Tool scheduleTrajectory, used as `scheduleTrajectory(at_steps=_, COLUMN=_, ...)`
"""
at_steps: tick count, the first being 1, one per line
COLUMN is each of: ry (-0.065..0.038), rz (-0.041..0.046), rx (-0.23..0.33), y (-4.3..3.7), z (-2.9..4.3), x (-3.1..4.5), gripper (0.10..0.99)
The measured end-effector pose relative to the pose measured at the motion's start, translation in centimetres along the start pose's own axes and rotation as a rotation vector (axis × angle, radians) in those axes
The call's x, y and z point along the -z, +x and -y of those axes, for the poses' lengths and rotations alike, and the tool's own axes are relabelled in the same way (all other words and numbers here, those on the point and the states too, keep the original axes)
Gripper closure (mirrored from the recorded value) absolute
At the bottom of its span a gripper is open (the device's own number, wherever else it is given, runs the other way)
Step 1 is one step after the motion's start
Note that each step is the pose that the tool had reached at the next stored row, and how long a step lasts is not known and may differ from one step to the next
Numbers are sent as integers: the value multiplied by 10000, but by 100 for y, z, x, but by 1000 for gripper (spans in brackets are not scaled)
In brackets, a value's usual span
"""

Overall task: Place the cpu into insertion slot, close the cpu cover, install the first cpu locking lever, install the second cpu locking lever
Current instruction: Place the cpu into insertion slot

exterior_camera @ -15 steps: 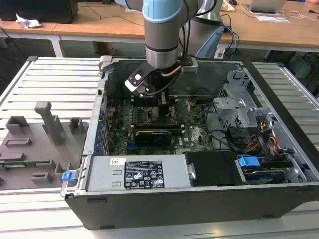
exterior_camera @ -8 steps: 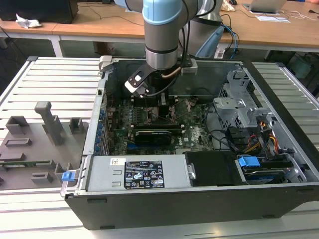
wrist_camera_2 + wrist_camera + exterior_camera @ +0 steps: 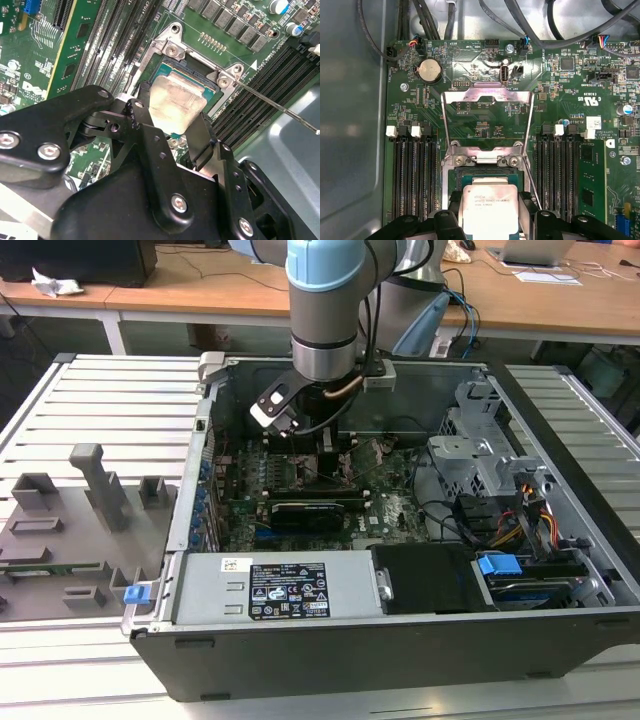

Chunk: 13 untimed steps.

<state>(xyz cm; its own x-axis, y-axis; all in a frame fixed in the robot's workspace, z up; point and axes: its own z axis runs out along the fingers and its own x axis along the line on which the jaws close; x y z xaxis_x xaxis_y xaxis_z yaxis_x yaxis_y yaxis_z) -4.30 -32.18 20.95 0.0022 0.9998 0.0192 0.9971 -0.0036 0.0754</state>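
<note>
The cpu (image 3: 490,205), gripped between the gripper's (image 3: 172,120) matt black fingers (image 3: 150,145), has a dull silver-grey metal top. Just beyond the fingertips, the cpu cover (image 3: 487,94) is smooth, shiny silvery metal, lying against the green motherboard (image 3: 470,65), which has a slight sheen.

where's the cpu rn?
In both wrist views the cpu is held in the gripper, over the insertion slot, next to the open cpu cover.

The cpu (image 3: 488,204) top was seen dull silver-grey w/ small dark print; cpu cover (image 3: 487,94) silvery. Motherboard (image 3: 555,95) was noted green w/ fine pale traces; mem. slots (image 3: 412,180) black, white end clips. Gripper (image 3: 170,120) was seen matte black; arm (image 3: 325,300) light blue & silver; drive tab (image 3: 498,565) bright blue.
</note>
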Motion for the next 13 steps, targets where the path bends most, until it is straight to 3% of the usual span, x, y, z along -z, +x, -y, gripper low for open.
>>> scheduleTrajectory(at_steps=13, ry=-4, rz=11, rx=-161, y=10, z=1, x=-17, gripper=557)
